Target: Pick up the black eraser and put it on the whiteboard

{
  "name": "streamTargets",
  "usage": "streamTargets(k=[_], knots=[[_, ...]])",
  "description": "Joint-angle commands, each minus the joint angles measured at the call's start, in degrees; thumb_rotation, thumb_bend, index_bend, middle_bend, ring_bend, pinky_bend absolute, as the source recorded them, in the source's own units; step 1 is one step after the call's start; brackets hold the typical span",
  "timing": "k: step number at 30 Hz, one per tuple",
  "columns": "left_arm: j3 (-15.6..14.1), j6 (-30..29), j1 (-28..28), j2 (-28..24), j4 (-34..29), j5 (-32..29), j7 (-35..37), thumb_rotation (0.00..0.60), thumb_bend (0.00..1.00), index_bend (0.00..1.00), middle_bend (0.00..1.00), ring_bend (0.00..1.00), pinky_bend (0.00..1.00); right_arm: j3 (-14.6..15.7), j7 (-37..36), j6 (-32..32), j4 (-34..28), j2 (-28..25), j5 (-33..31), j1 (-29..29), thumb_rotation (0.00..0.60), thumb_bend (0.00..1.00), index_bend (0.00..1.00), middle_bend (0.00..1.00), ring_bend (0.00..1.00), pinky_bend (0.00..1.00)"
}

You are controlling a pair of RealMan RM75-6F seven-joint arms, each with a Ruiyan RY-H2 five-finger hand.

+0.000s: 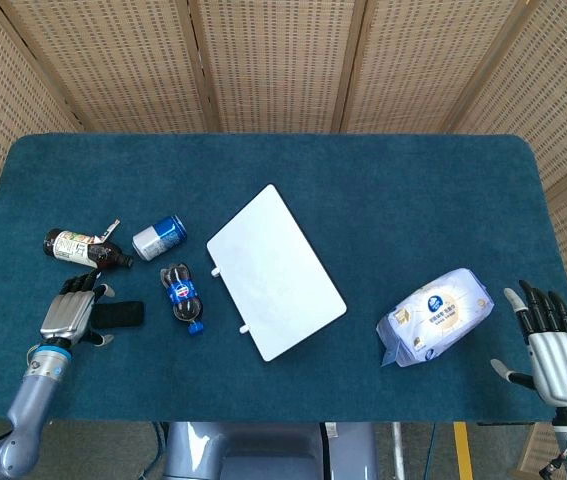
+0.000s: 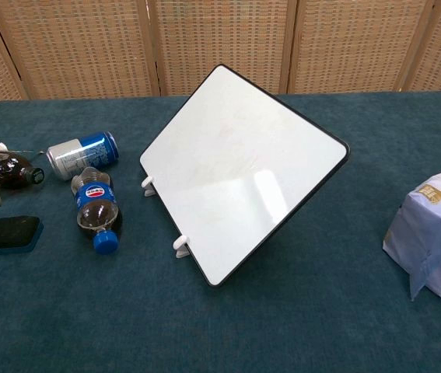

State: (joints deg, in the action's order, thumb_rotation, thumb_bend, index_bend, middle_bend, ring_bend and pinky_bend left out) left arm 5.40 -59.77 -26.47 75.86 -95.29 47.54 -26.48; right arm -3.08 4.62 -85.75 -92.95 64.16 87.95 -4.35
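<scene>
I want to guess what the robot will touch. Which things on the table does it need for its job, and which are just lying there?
Needed:
black eraser
whiteboard
left hand, over the eraser's end

Just lying there:
brown bottle
blue can
cola bottle
pack of wipes
right hand, far from the eraser

cola btl: on side, cap twd front edge
can: on side, just behind btl
dark btl: lying, far left
wipes pack: right side
</scene>
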Motion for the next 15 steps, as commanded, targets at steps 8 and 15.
streamTargets(k=[8,15], knots=[[-0.9,-0.1,-1.1,1.8,2.1,-0.4,-1.5,0.6,0.17,0.29,0.0,0.0,0.0,-0.1,-0.5,-0.4,0.1,0.0,0.1,0.1,0.6,0.0,0.0,0.0,0.0,0.0],[-1.2,0.3,-1.6,3.1,3.9,-0.5,-1.5,0.6,0.17,0.29,0.0,0.0,0.0,-0.1,-0.7,-0.4,0.2,0.0,0.2,0.1,0.6,0.0,0.0,0.0,0.0,0.0]])
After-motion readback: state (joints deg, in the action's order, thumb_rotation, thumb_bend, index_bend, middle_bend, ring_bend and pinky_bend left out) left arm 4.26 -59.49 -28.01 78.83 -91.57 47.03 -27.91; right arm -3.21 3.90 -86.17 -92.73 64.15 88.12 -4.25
